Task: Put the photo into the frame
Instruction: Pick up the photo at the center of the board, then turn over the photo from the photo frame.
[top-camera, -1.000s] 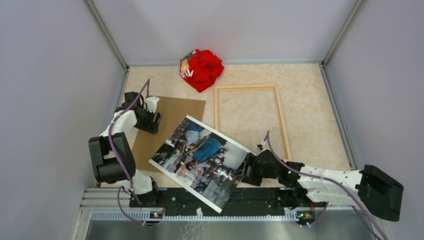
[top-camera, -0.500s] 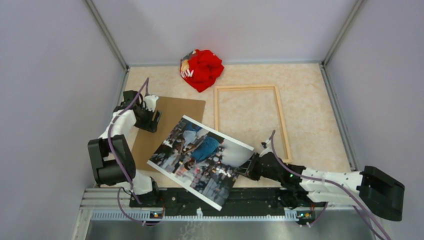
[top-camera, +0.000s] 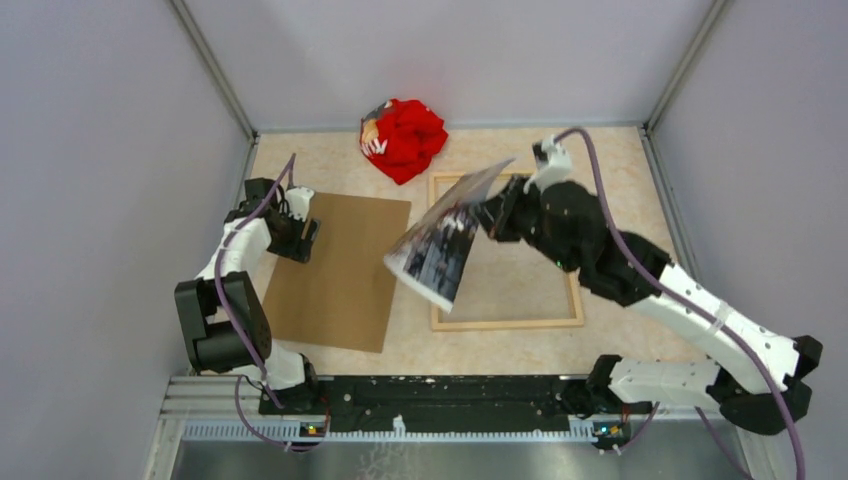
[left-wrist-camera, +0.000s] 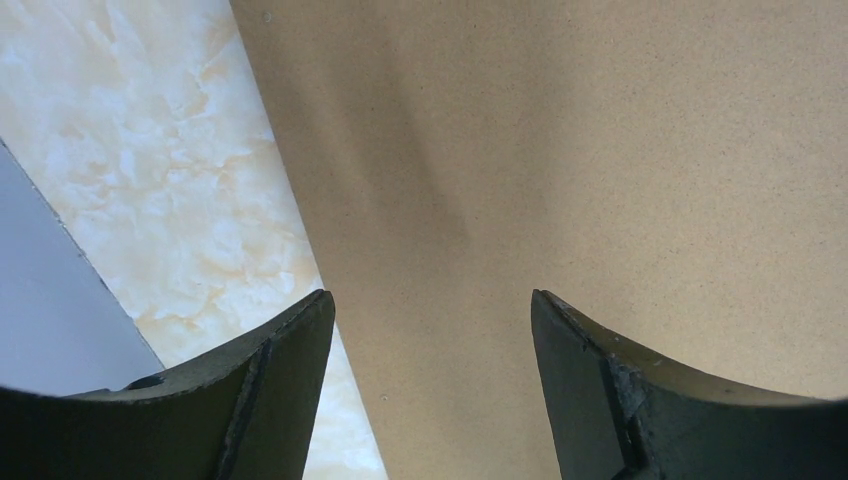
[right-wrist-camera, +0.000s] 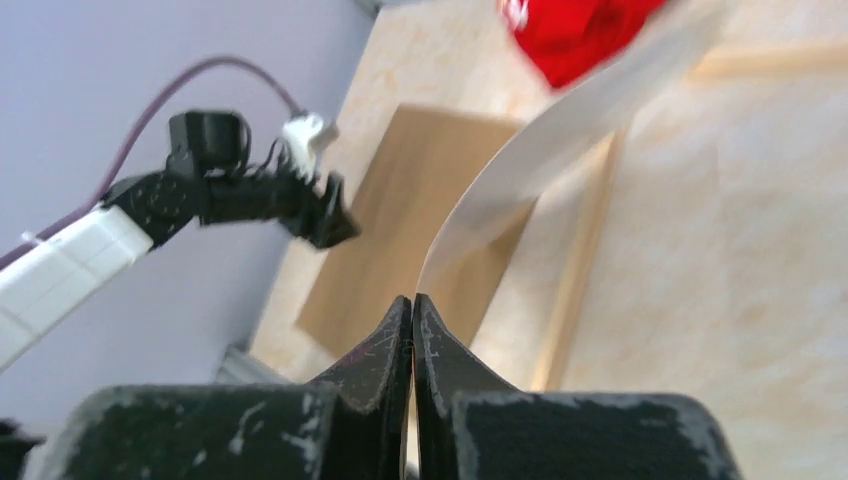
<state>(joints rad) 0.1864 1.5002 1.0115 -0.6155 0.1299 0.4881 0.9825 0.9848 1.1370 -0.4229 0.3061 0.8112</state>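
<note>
The photo (top-camera: 438, 248), a glossy white-edged print of a dark bluish crowd, hangs tilted and bowed in the air. The right gripper (top-camera: 489, 213) pinches it by one edge, jaws closed flat on it. Raised like this, it can be swung over the frame (top-camera: 507, 323), which lies on the table (top-camera: 330, 165) just below that gripper. The left gripper (left-wrist-camera: 430, 300), jaws wide and holding nothing, is poised over the brown backing board (top-camera: 340, 270).

Photo (top-camera: 440, 255) flashes a dark bluish print, white-edged; frame (top-camera: 505, 323) pale tan, board (top-camera: 335, 270) plain brown, cloth (top-camera: 405, 140) bright red, tabletop (top-camera: 620, 180) cream-marbled.
</note>
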